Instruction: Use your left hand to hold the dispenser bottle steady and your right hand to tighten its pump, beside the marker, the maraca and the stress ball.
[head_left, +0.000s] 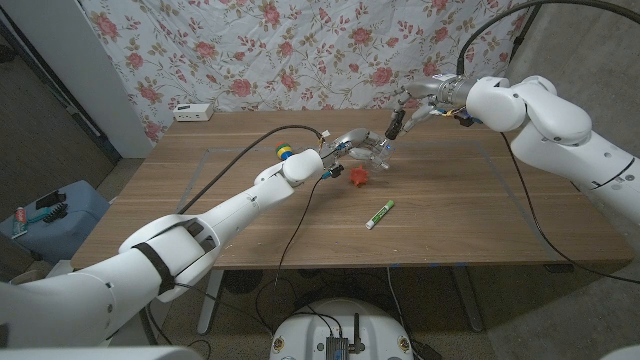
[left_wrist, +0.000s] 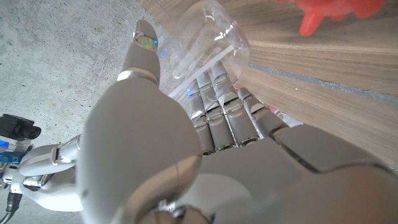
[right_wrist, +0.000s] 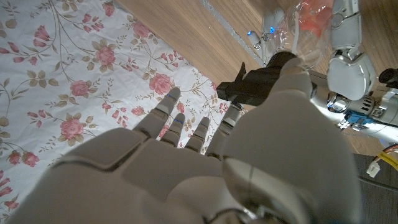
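**Two hands, one clear bottle, little room to err**

Two robot hands meet over the middle of the table, towards its far side. The left hand wraps the clear bottle, fingers curled round its body and thumb on the other side. The right hand reaches in from above, its thumb and fingers at the black pump; whether they are pressing on it or only touching, I cannot tell.

The risk lies in the twist. The bottle is light and smooth, so it seems likely to spin inside the left hand's grip if the right hand turns harder than that grip can hold, leaving the pump loose. A sideways push on the pump could also tip the bottle out of the fingers.

A red stress ball sits just beside the bottle, near the left hand; a dropped bottle or a low wrist could knock it rolling. The maraca rests close behind the left wrist. The marker lies apart, nearer the front edge. The table's right half gives the right arm open room.
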